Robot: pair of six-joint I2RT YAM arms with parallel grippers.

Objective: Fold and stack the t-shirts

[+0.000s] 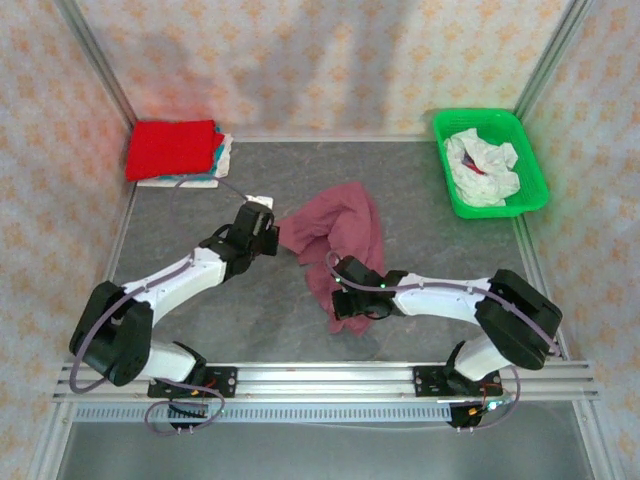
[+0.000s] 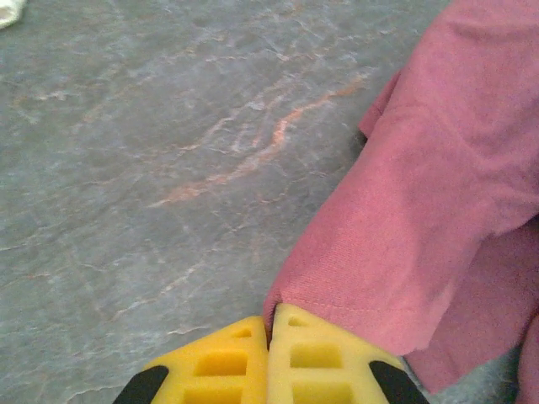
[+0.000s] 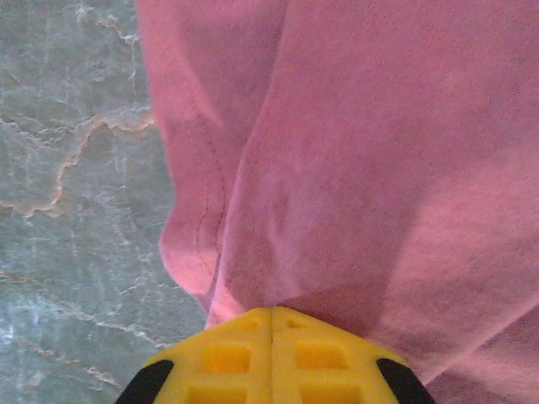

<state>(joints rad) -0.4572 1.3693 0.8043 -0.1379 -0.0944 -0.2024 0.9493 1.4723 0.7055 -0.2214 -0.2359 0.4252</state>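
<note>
White arms [image 1: 170, 285], black joints, yellow jaws

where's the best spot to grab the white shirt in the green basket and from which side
Take a raised fold near the middle of the white shirt, coming straight down from above. It lies crumpled in the green basket, whose walls block a sideways approach, and its bunched ridges stand up enough to pinch without digging to the basket floor.

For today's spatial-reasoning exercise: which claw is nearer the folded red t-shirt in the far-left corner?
Left. The left claw, shut on the maroon t-shirt, sits just near-right of the red t-shirt. The right claw grips that shirt's near end, farther right.
</note>
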